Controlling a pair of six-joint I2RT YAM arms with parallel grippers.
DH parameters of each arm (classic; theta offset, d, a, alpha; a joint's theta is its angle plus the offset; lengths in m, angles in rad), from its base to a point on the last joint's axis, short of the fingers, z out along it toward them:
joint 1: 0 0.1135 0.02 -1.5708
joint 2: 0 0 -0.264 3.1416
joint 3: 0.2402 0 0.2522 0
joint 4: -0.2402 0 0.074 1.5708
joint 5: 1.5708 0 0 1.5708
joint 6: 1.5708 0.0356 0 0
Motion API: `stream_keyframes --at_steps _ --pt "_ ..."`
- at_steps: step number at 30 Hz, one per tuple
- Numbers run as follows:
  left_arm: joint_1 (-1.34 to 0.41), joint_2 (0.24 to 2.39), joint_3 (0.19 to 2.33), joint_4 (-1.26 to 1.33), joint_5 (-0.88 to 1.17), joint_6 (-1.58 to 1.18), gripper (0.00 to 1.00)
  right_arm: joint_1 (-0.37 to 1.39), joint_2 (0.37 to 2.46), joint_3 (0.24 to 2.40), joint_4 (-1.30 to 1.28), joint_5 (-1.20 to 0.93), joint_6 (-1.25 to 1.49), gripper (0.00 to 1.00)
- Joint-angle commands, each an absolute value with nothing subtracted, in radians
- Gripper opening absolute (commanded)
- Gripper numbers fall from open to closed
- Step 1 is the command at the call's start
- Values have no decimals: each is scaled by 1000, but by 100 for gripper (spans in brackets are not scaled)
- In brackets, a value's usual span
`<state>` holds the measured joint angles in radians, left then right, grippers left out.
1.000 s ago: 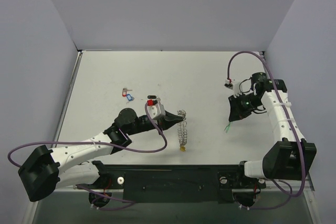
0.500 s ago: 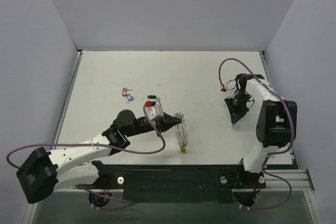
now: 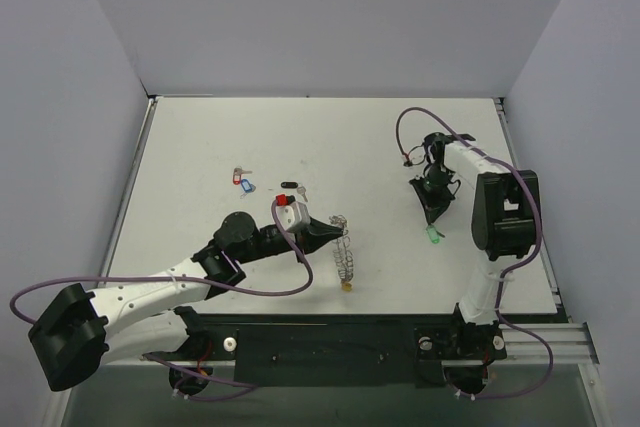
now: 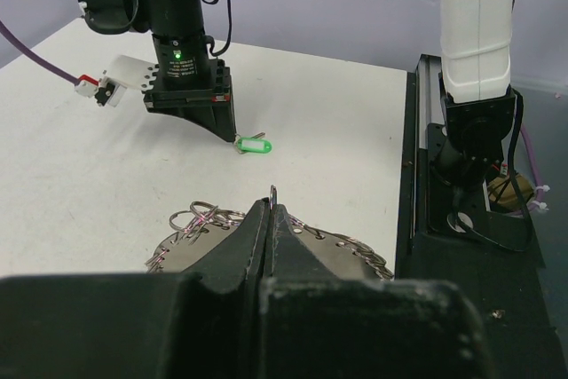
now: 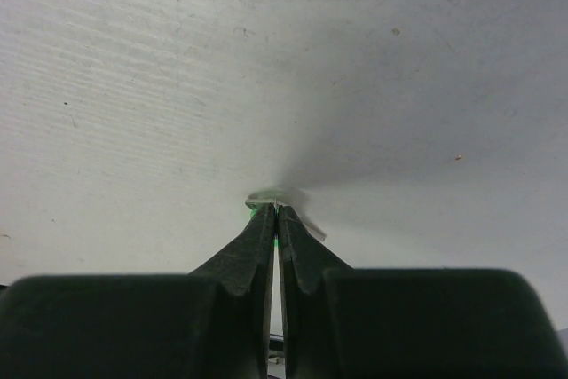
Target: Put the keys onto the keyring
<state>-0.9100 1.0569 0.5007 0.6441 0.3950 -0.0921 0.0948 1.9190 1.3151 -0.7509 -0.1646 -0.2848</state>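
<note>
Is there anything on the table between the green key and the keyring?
Nothing visible. Only bare table lies between the green key, pinched in the jaws of the right gripper, and the keyring held by the left gripper.

Bright, even light; soft shadows; right hand (image 5: 277, 212) blurred up close.

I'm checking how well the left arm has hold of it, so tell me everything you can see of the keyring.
The keyring is a large silvery metal ring fringed all round with small wire loops. A small yellow tag sits at its near end. From above it looks narrow, so it seems tilted on edge. The left gripper is shut on its rim, with loops spreading to both sides of the fingers. Whether its lower end rests on the table cannot be told.
</note>
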Motion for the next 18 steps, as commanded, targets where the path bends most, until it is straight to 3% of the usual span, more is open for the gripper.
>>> stream_keyframes --at_steps 1,18 --pt "-907 1023 509 695 380 -87 0 100 1934 1342 -778 -118 -265 0" --pt "-907 1022 506 696 377 -91 0 92 1974 1347 -776 -129 -261 4"
